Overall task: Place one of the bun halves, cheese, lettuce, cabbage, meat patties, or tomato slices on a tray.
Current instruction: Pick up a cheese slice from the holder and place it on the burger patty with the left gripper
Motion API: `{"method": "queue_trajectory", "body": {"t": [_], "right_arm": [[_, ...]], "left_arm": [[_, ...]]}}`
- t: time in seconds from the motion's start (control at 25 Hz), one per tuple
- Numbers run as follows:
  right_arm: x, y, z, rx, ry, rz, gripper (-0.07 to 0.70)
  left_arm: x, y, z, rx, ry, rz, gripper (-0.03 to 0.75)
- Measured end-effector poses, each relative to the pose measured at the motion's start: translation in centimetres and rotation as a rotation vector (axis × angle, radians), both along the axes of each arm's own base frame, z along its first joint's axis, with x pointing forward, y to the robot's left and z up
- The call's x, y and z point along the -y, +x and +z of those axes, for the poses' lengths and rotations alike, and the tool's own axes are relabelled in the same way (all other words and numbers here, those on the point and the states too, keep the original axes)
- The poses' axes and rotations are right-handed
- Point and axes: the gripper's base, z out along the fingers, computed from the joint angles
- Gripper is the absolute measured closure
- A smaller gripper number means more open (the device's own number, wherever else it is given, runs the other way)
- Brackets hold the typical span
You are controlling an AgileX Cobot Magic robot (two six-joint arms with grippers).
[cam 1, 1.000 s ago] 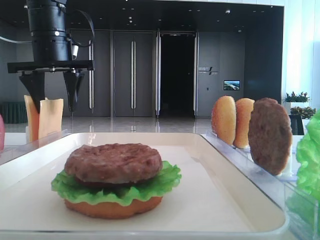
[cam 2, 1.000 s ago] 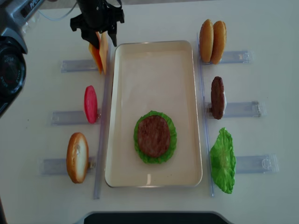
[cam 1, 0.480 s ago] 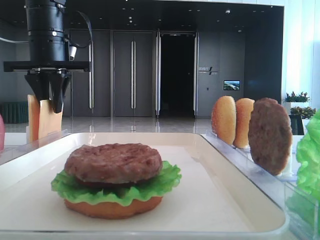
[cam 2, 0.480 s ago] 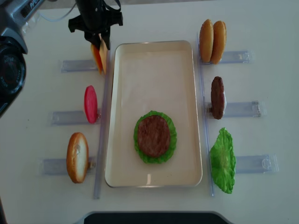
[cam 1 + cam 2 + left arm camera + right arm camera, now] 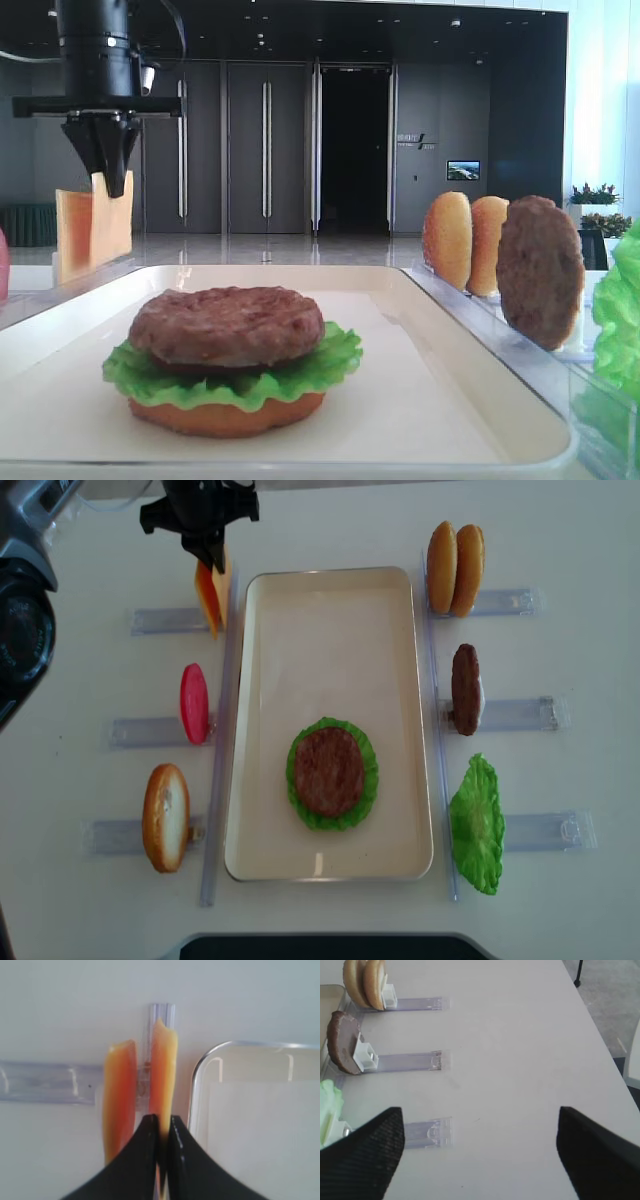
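My left gripper (image 5: pixel 161 1125) is shut on the top edge of a yellow-orange cheese slice (image 5: pixel 164 1070), which hangs upright from it by the tray's far left corner. A second cheese slice (image 5: pixel 119 1095) stands just to its left in the clear holder. From above, the left gripper (image 5: pixel 215 560) is over the cheese (image 5: pixel 212 598). On the cream tray (image 5: pixel 330 573) lies a meat patty (image 5: pixel 330 770) on lettuce (image 5: pixel 230 380) on a bun half. My right gripper (image 5: pixel 480 1155) is open over bare table, holding nothing.
Right of the tray, clear holders carry two bun halves (image 5: pixel 455 568), a meat patty (image 5: pixel 465 688) and a lettuce leaf (image 5: pixel 477 823). On the left stand a red tomato slice (image 5: pixel 194 702) and a bun half (image 5: pixel 165 817). The table's right edge (image 5: pixel 600 1045) is near the right gripper.
The left gripper's jaws have closed from wide open onto the right-hand cheese slice, and the gripper has risen a little with it.
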Motion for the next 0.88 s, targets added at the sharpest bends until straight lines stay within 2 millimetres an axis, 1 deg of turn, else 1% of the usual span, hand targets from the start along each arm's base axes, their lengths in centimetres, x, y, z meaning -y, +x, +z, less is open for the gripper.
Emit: {"method": "queue_trajectory", "body": {"t": [0.16, 0.24, 0.52, 0.76, 0.88], "right_arm": [[0.0, 0.0, 0.0, 0.000, 0.000, 0.000, 0.045], [0.0, 0.0, 0.0, 0.000, 0.000, 0.000, 0.045], [0.0, 0.0, 0.0, 0.000, 0.000, 0.000, 0.045], [0.0, 0.0, 0.0, 0.000, 0.000, 0.000, 0.045], [0.0, 0.0, 0.0, 0.000, 0.000, 0.000, 0.045]], "left_arm": [[0.1, 0.1, 3.2, 0.086, -0.028, -0.002, 0.691], [0.1, -0.3, 4.9, 0.121, -0.051, -0.003, 0.691], [-0.3, -2.4, 9.7, 0.206, -0.094, -0.009, 0.691], [-0.5, -4.3, 13.2, 0.275, -0.137, -0.032, 0.691], [-0.4, -6.0, 13.8, 0.271, -0.127, -0.053, 0.691]]}}
